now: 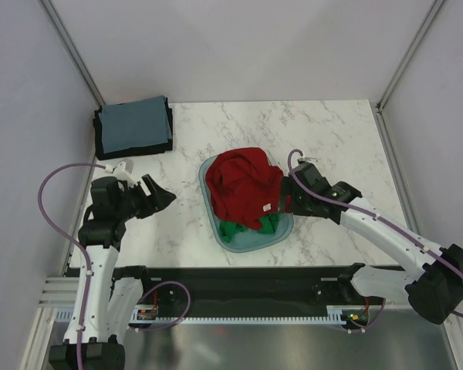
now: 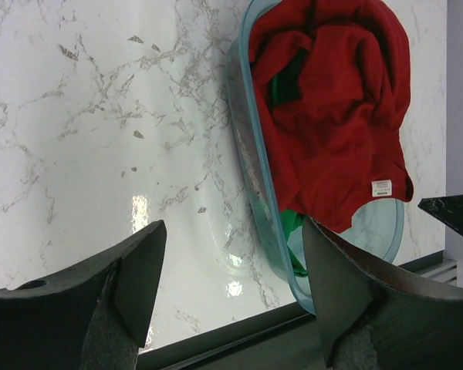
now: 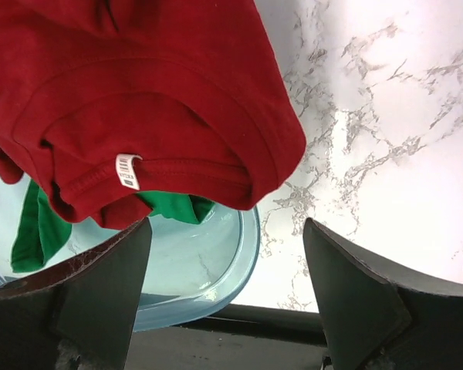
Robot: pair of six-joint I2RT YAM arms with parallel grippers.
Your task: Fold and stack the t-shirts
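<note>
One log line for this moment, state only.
left gripper: open, over table | right gripper: open, at red shirt | green shirt: under red, in basin | folded shirts: stacked far-left corner

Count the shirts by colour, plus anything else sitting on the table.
Dark red shirt: 1
Green shirt: 1
Grey-blue folded shirt: 1
Dark folded shirt beneath it: 1 visible
Teal basin: 1
Total: 5

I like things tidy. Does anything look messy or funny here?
The red shirt is scrunched in a heap and hangs over the rim of the basin, with the green shirt crumpled under it. The folded shirts in the far left corner lie neat. Nothing looks torn or spilled.
</note>
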